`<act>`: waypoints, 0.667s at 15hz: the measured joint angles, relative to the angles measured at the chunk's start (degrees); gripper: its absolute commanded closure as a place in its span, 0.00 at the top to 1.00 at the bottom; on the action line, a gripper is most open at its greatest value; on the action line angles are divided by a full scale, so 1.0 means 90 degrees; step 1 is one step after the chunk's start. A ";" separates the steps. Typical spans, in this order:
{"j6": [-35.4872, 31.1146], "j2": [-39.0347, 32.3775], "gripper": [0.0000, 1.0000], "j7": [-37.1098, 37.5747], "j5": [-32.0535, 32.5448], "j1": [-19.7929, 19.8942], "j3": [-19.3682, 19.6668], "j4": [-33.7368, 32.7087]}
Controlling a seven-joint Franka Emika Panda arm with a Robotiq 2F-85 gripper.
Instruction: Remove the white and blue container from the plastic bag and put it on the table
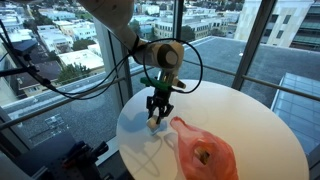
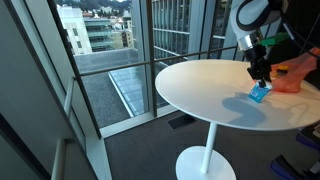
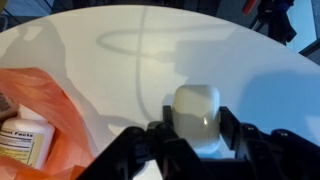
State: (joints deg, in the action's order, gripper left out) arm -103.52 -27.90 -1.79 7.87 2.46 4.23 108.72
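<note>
The white and blue container (image 3: pixel 196 103) sits between my gripper's (image 3: pixel 195 128) two black fingers, which press on both its sides. In both exterior views the gripper (image 1: pixel 158 108) (image 2: pixel 260 72) holds the container (image 1: pixel 155 122) (image 2: pixel 260 93) at the round white table (image 1: pixel 250 120); its blue side shows there. I cannot tell whether it touches the tabletop. The orange plastic bag (image 1: pixel 205 152) (image 2: pixel 296 74) (image 3: pixel 45 100) lies on the table beside the gripper, apart from the container.
A white labelled bottle (image 3: pixel 20 135) lies inside the bag. The table (image 2: pixel 200 90) stands on a single pedestal next to floor-to-ceiling windows. The table edge (image 3: pixel 150 12) curves across the far side of the wrist view.
</note>
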 measured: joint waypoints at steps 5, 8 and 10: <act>0.0086 -0.0129 0.96 0.0076 0.0130 -0.0006 0.0000 -0.0141; 0.0086 -0.0190 1.00 0.0079 0.0150 -0.0006 0.0000 -0.0177; 0.0058 -0.0197 1.00 0.0077 0.0150 -0.0006 -0.0008 -0.0199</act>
State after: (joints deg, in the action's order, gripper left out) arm -103.00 -29.67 -1.10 9.23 2.40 4.16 106.93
